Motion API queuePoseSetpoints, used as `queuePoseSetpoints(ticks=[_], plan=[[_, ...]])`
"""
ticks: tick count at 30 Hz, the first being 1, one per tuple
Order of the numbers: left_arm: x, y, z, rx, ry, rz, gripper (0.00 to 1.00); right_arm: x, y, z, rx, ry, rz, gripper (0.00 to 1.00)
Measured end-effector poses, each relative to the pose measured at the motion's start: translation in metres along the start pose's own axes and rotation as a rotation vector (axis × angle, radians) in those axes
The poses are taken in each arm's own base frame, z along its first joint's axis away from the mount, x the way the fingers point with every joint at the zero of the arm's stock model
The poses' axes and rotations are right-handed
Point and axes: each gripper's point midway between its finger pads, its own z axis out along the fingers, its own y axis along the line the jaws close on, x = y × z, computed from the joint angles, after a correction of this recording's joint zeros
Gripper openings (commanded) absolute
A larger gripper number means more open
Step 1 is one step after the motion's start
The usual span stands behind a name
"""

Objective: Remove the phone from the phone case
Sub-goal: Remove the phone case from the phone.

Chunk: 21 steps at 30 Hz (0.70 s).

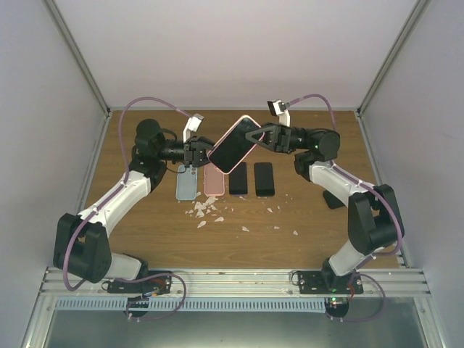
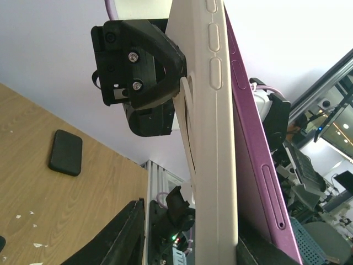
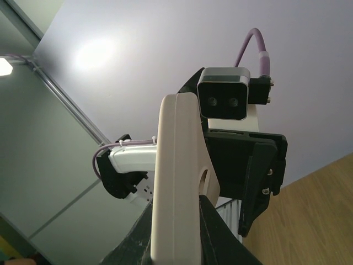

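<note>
The phone point(image 1: 232, 147), dark screen up in a cream-pink phone case point(image 1: 246, 123), hangs tilted in the air between both arms. My right gripper point(image 1: 259, 136) is shut on the case's upper right end. In the right wrist view the cream case point(image 3: 175, 165) is pinched between both fingers, its camera hole showing. My left gripper point(image 1: 197, 154) straddles the lower left end. In the left wrist view the purple phone point(image 2: 259, 165) stands a little out of the cream case point(image 2: 212, 127). One finger point(image 2: 124, 237) is apart from the case and the other point(image 2: 262, 255) lies under the phone.
On the table below lie a pale blue case point(image 1: 186, 185), a pink case point(image 1: 213, 180) and two black phones point(image 1: 238, 177) point(image 1: 264, 178). White scraps point(image 1: 209, 210) are scattered in front of them. A small black object point(image 1: 333, 199) lies by the right arm.
</note>
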Motion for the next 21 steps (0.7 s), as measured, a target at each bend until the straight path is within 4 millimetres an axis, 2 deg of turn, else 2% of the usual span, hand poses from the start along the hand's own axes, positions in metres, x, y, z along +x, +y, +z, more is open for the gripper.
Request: queuePoseSetpoints(ticks=[5, 10, 15, 16, 19, 21], plan=[[0.001, -0.001, 0.003, 0.005, 0.004, -0.004, 0.31, 0.000, 0.000, 0.000, 0.000, 0.002, 0.002, 0.00], [0.002, -0.001, 0.004, 0.001, 0.000, -0.003, 0.17, 0.001, -0.004, 0.000, 0.007, 0.005, 0.003, 0.00], [0.005, 0.003, 0.002, -0.010, -0.016, -0.050, 0.03, 0.003, -0.017, 0.000, 0.031, 0.015, 0.035, 0.01], [0.006, 0.006, 0.001, -0.017, -0.023, -0.067, 0.00, 0.004, -0.020, 0.000, 0.036, 0.016, 0.046, 0.03], [0.006, 0.013, -0.003, -0.038, -0.041, -0.112, 0.00, 0.005, -0.032, -0.001, 0.053, 0.016, 0.079, 0.18], [0.009, 0.019, -0.006, -0.055, -0.056, -0.150, 0.00, 0.006, -0.040, -0.001, 0.068, 0.017, 0.103, 0.34]])
